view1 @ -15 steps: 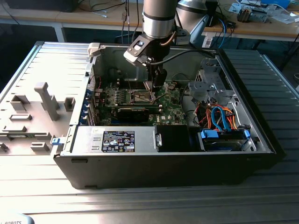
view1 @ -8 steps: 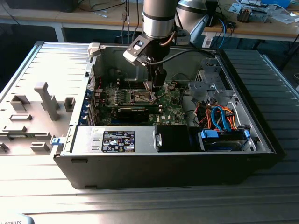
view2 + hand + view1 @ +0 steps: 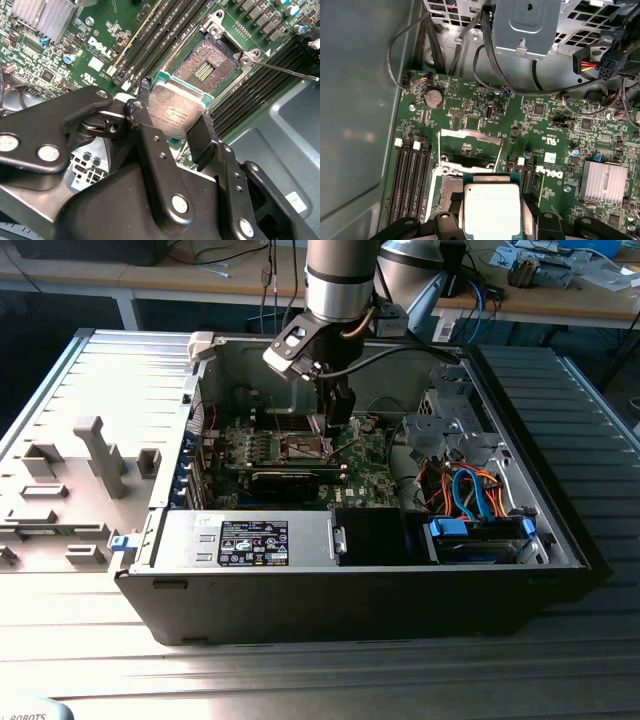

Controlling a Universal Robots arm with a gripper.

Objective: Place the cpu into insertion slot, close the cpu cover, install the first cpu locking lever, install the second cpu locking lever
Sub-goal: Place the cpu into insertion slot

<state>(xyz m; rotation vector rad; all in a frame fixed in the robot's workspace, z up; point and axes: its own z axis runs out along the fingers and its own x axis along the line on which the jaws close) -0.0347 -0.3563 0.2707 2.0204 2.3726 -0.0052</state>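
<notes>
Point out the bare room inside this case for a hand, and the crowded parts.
Bare: the grey case panel beside the memory slots. Crowded: the insertion slot, where the claw holds the cpu, and the cables by the drive cage.

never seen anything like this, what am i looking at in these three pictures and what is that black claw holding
It is a robot arm working inside an open computer case that lies on a grey table. The exterior view comes from a camera off the arm and shows the whole scene. Both wrist views come from cameras riding on the arm, looking at the green circuit board. The black claw is the gripper; it is shut on the cpu, a small square chip with a silver face. The dark square is the insertion slot, bare, with the cpu cover standing open. The cpu is not in it yet.
</notes>
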